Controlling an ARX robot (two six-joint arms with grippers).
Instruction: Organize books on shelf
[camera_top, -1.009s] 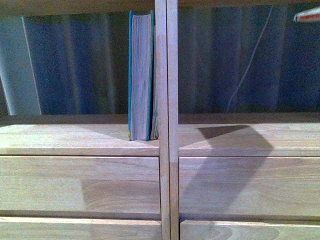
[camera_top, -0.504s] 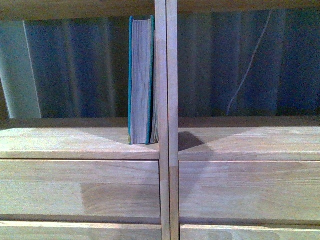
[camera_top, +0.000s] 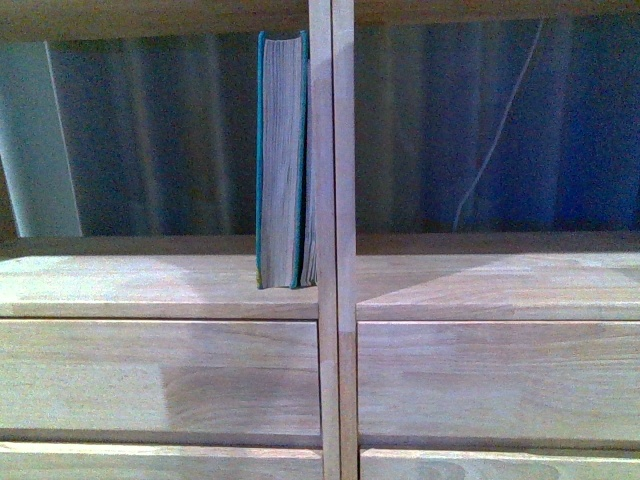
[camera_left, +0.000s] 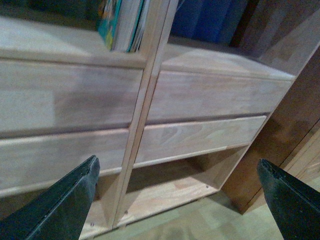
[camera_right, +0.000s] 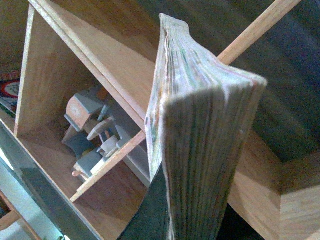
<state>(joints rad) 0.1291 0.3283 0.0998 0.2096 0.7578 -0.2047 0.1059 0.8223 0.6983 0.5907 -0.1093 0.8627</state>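
A thick teal-covered book (camera_top: 281, 160) stands upright in the left open compartment of the pale wood shelf (camera_top: 150, 285), tight against the centre divider (camera_top: 333, 200). Neither gripper shows in the front view. In the left wrist view my left gripper (camera_left: 177, 200) hangs open and empty, low before the drawer fronts, with the standing books (camera_left: 122, 22) up beyond it. In the right wrist view my right gripper (camera_right: 192, 222) is shut on a book (camera_right: 200, 135), which is held edge-on with pale page edges toward the camera and is close to a shelf board.
A darker brown cabinet (camera_left: 295, 110) stands directly beside the shelf. Grey wooden toy pieces (camera_right: 92, 135) sit in another compartment. A blue curtain (camera_top: 480, 130) and a thin white cord (camera_top: 495, 130) hang behind the open compartments. Floor shows below the shelf's lowest opening (camera_left: 170, 185).
The red-and-white object at the front view's top right corner has left the picture. Its dark shadow on the right shelf board and drawer front has shrunk away.
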